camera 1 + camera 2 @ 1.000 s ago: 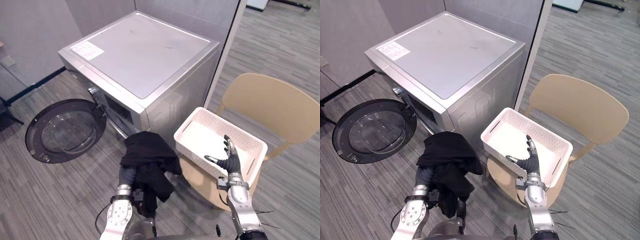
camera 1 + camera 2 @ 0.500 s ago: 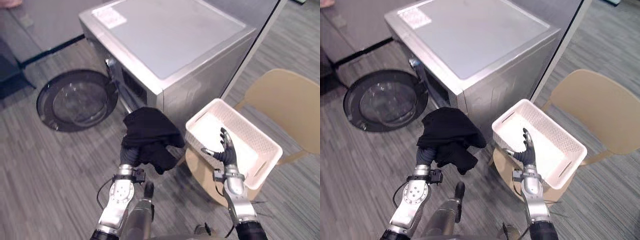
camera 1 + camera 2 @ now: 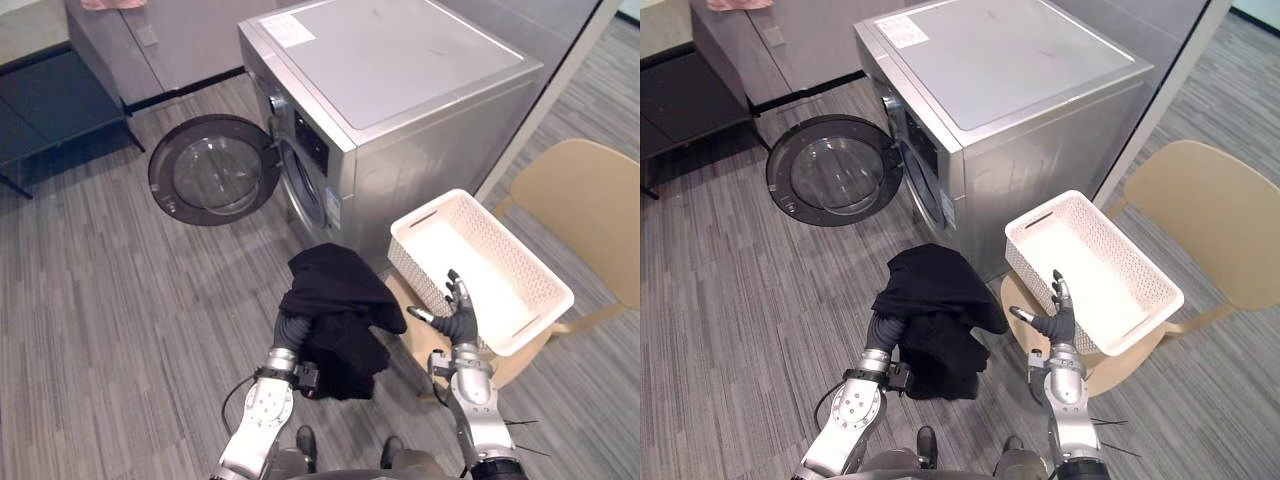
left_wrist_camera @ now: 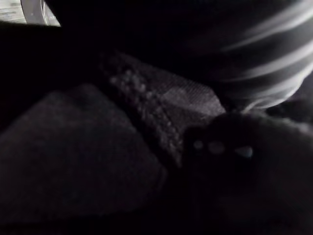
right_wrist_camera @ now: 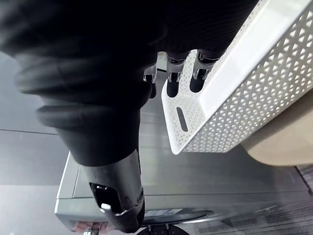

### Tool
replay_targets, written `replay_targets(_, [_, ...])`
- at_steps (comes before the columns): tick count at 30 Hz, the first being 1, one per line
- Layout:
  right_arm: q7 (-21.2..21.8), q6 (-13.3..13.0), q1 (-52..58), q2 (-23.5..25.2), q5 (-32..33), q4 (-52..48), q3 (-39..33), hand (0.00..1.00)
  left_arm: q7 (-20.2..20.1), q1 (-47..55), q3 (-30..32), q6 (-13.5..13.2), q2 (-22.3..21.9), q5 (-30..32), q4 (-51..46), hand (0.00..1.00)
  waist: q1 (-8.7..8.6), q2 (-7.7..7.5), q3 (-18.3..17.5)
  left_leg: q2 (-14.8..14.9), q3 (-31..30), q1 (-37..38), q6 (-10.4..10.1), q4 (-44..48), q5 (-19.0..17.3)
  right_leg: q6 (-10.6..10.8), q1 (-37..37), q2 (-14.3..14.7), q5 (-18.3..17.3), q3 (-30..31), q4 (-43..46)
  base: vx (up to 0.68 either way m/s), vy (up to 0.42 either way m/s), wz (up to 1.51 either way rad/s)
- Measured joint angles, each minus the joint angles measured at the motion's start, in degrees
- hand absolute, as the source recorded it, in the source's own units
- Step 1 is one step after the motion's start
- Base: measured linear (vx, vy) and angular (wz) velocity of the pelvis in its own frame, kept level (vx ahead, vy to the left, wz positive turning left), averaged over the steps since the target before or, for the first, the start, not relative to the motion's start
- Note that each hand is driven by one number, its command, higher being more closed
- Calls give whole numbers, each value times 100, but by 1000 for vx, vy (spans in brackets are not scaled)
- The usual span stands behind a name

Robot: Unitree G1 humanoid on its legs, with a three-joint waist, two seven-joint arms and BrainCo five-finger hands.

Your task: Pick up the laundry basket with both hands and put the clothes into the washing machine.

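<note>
A bundle of black clothes (image 3: pixel 335 300) hangs draped over my left hand, whose ribbed wrist cover (image 3: pixel 290 330) shows just beneath it, in front of the washing machine (image 3: pixel 400 70). The left wrist view shows dark cloth (image 4: pixel 73 161) up close. The machine's round door (image 3: pixel 212 172) stands swung open to the left. A white perforated laundry basket (image 3: pixel 425 278) rests on a wooden chair, its white bottom bare. My right hand (image 3: pixel 458 322) is open, fingers (image 5: pixel 178 73) straight, close to the basket's near wall (image 5: pixel 234 98).
The tan wooden chair (image 3: pixel 585 195) stands right of the machine. A dark low bench (image 3: pixel 50 100) and a grey wall (image 3: pixel 150 40) line the back left. Grey plank floor (image 3: pixel 120 300) spreads in front of the open door.
The camera has swung, bringing the machine's front and open door into fuller view. The clothes still hang in front of the machine. My right hand stays by the basket.
</note>
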Motion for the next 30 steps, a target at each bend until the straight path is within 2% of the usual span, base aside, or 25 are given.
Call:
replay_targets(5, [-1, 0, 59, 8, 0, 0, 0, 0, -10, 25, 7, 1, -16, 0, -1, 100, -13, -4, -120, 28, -49, 84, -2, -3, 0, 0, 142, 32, 18, -98, -44, 9, -21, 7])
replay_targets(7, [-2, -1, 54, 36, 2, -1, 5, 0, -21, 21, 80, 0, -26, 0, -1, 100, -11, -40, -110, 32, -35, -135, -20, 403, -49, 0, 142, 11, 18, -118, -47, -2, -24, 13])
replay_targets(8, [-2, -1, 53, 33, 4, -1, 19, 0, -23, 19, 133, 1, -33, -1, 0, 100, -5, -63, -94, 56, 3, -417, -107, 924, -132, 0, 146, 0, 18, -143, -66, -31, -23, 20])
replay_targets(10, [-7, 0, 58, -7, 10, -5, 84, 0, -18, 21, 297, -1, -79, -6, 3, 100, 55, -116, 61, 360, 265, -1359, -247, 2816, -209, -11, 364, 11, 25, -284, -165, -56, -5, 21])
replay_targets(11, [-7, 1, 79, -35, 10, -6, 95, 0, -17, 45, 322, 2, -105, -8, 5, 100, 123, -142, 86, 507, 405, -1491, -232, 3120, -324, -11, 410, 21, 24, -296, -165, -21, 77, 0])
replay_targets(12, [-8, 1, 98, -75, 11, -22, 100, 0, -16, 79, 352, -2, -144, -9, 3, 100, 213, -141, 84, 732, 631, -1682, -115, 3246, -504, -5, 484, 6, 22, -291, -209, 18, 106, -7])
replay_targets(13, [-17, 1, 99, -104, 13, -92, 99, 0, -17, 80, 362, -7, -156, -8, 4, 100, 254, -137, 86, 852, 737, -1800, -32, 3079, -553, 27, 524, -26, 35, -302, -277, 65, 175, 8])
replay_targets(15, [-29, -1, 85, -110, 12, -227, 100, 0, -18, 83, 414, -6, -165, -2, 4, 100, 268, -210, 125, 872, 721, -2091, -39, 2492, -538, 109, 601, -223, 8, -430, -362, 107, 221, 32])
replay_targets(16, [-63, -1, 39, -120, 10, -226, 102, 0, -15, 84, 463, -5, -185, -2, 2, 100, 277, -294, 154, 849, 697, -2253, -88, 1882, -469, 250, 634, -403, -20, -535, -374, 220, 393, 45])
replay_targets(17, [-137, -1, 23, -171, 6, -217, 120, 0, -11, 101, 481, -2, -218, -2, -6, 100, 301, -288, 163, 881, 654, -2314, -253, 1164, -360, 424, 721, -481, -13, -617, -438, 192, 338, 39])
replay_targets(18, [-142, 2, 12, -213, 3, -207, 146, 0, -10, 125, 492, -2, -232, -2, -24, 100, 314, -246, 162, 897, 637, -2301, -277, 921, -346, 547, 795, -485, -12, -656, -482, 358, 504, 37])
replay_targets(19, [-145, 13, -4, -289, -3, -183, 226, 0, -10, 115, 527, 20, -245, -1, -32, 100, 299, -171, 157, 938, 683, -2361, -293, 1014, 80, 700, 1023, -563, -26, -760, -556, 310, 366, 29])
replay_targets(20, [-138, 35, -12, -286, -5, -173, 275, 0, -12, 107, 576, 53, -235, -2, -51, 100, 300, -376, 201, 793, 773, -2427, -167, 1485, 169, 697, 1206, -786, 29, -791, -592, 481, 519, 25])
replay_targets(21, [-126, 34, -9, -293, -9, -175, 347, 0, -3, 121, 614, 60, -241, -2, -51, 100, 307, -417, 183, 725, 747, -2517, -51, 1817, 101, 707, 1277, -871, 115, -778, -576, 345, 324, 8])
replay_targets(22, [-118, 34, -13, -290, -10, -176, 412, 0, 14, 110, 656, 76, -237, -2, -51, 100, 331, -422, 175, 685, 737, -2619, 208, 2311, -71, 672, 1319, -1022, 169, -693, -319, 481, 463, 2])
replay_targets(23, [-115, 40, -9, -251, -16, -176, 449, 0, 18, 76, 662, 112, -187, -1, -45, 100, 327, -446, 163, 597, 786, -2633, 364, 2669, -437, 597, 1181, -1285, 190, -549, 252, 586, 602, 6])
replay_targets(24, [-93, 48, -40, -168, -19, -174, 458, 0, 17, -9, 655, 141, -77, -1, -33, 100, 308, -466, 151, 396, 901, -2434, 479, 2756, -765, -220, 564, -1729, 275, -73, 1773, 581, 591, 10])
replay_targets(25, [-83, 65, -61, -140, -20, -174, 465, 0, 18, -32, 657, 148, -31, -1, -32, 100, 291, -459, 156, 317, 907, -2300, 503, 2716, -858, -460, 256, -1818, 265, 106, 2513, 575, 524, 2])
replay_targets(26, [-64, 81, -76, -70, -31, -173, 490, 0, 38, -19, 659, 152, 43, 3, -29, 100, 295, -467, 163, 170, 948, -1866, 542, 2514, -996, -599, -273, -1767, 160, 501, 3773, 495, 351, -10])
replay_targets(27, [-34, 74, -72, -34, -77, -174, 504, 0, 86, 7, 639, 153, 118, 7, -7, 100, 274, -457, 166, 48, 993, -1311, 561, 2120, -1033, -354, -651, -1476, -8, 821, 4523, 495, 327, -10])
replay_targets(28, [4, 50, -61, -44, -131, -175, 505, 0, 115, 1, 614, 147, 154, 8, -7, 100, 233, -419, 142, -10, 1041, -936, 609, 1806, -978, -225, -880, -1254, -154, 757, 4715, 479, 280, -1])
replay_targets(30, [23, 16, -67, -47, -185, -175, 513, 0, 116, -16, 604, 104, 202, 8, -13, 100, 140, -402, 97, -153, 1080, -413, 695, 1291, -912, -282, -1217, -1066, -377, 310, 4558, 447, 216, 5])
